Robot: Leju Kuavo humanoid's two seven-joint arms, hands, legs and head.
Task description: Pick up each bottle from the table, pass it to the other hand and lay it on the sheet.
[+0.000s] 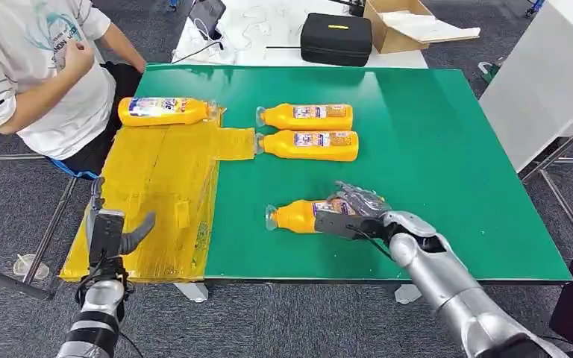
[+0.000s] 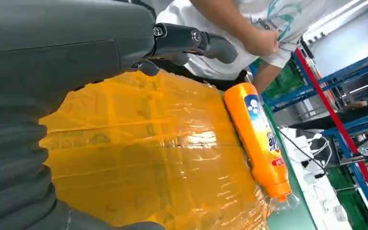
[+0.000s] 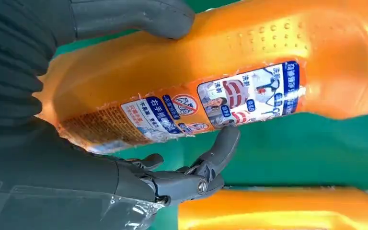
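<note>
Right robot hand is around the label end of the near bottle, which lies on its side on the green worktop, neck toward the sheet. In the right wrist view the thumb lies on one flank and a finger on the other; whether the grasp is closed tight is hard to tell. The bottle does not look lifted.

Left robot hand hovers over the near edge of the yellow sheet, fingers apart, empty.

One bottle on sheet, at the far edge. Two more, bottle pair, lie side by side mid-worktop, just beyond the near one.

Risks, judged:
- Body is smooth and rounded; a grip at one end may let the neck droop or the bottle roll out on lift.
- Pair lies near; a wide swing could knock them.
- Handover: a poor left grasp before the right lets go would drop it.
- A person sits by the sheet's far corner.
</note>
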